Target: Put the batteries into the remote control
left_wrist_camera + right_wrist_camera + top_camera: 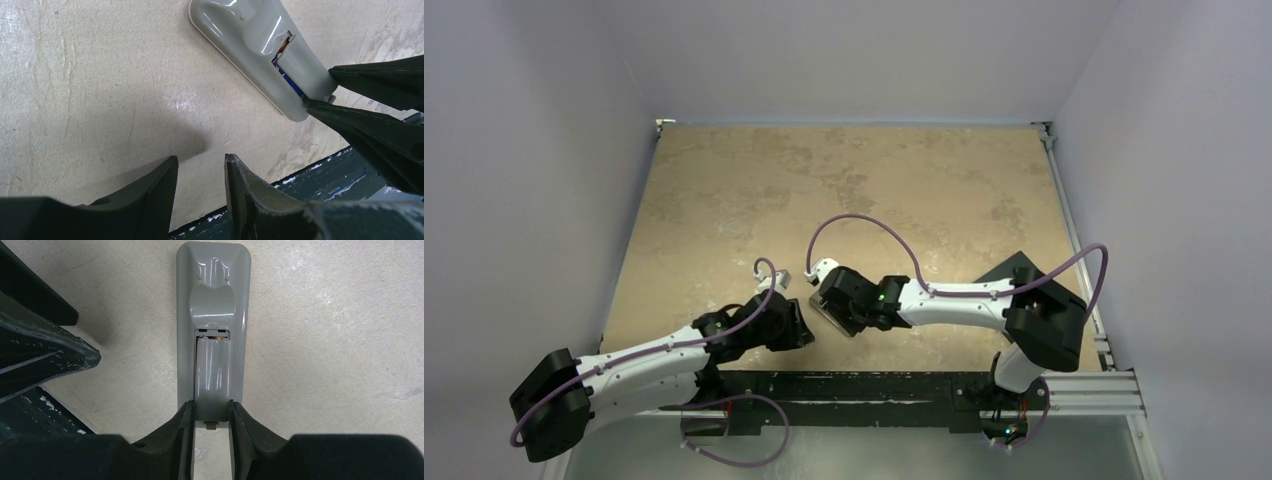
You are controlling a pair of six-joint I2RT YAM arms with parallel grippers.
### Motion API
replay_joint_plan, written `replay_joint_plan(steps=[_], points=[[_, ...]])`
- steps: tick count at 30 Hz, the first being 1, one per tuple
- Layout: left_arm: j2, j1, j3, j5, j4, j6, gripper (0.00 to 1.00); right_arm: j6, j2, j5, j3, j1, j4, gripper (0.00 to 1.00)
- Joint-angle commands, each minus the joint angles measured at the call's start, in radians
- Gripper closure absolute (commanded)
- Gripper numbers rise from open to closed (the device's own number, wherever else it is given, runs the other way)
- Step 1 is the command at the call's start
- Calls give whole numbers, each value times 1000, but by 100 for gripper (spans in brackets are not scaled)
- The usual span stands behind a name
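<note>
From above, the left pincer (796,322) and the right pincer (824,305) point at each other over the near part of the mottled tan table (724,200). The slim rectangular remote control (834,322), grey back up, lies under the right pincer's tips, just beside the left pincer. A flat black slab (1016,272) lies well behind the right pincer, near its arm's base.

In the left wrist view, the left pincer (200,162) stands moderately open with only bare table between its ribbed fingers (155,200). The remote control (250,40) lies ahead of it and off to one side, apart from it. A small flat grey cover piece (300,62) sits askew over the recess, and a sliver of the purple battery (289,81) shows along its lifted edge. The right pincer (320,86) meets the remote's nearer end.

In the right wrist view, the right pincer (210,412) is narrowed onto the cover piece (212,370), one finger (182,427) against each long side at its near end. The remote control (212,300) stretches straight ahead from the tips, flat on the table. A brassy glint shows at the cover's far edge. The left pincer (45,357) sits off to the side, clear of the remote.
</note>
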Motion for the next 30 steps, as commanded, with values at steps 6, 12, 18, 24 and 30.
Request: replay_joint_plan(steps=[6, 12, 18, 24, 30], points=[[-10, -1, 24, -9, 16, 12, 60, -11, 13, -30, 46, -5, 31, 90], [-3, -1, 22, -5, 25, 11, 60, -11, 16, -28, 47, -5, 33, 90], [-6, -1, 22, -3, 23, 14, 60, -7, 27, -14, 54, -5, 26, 89], [-10, -1, 20, -1, 23, 14, 60, -8, 37, -14, 64, -5, 26, 88], [-7, -1, 17, 0, 26, 15, 60, -14, 48, -12, 75, -5, 23, 87]])
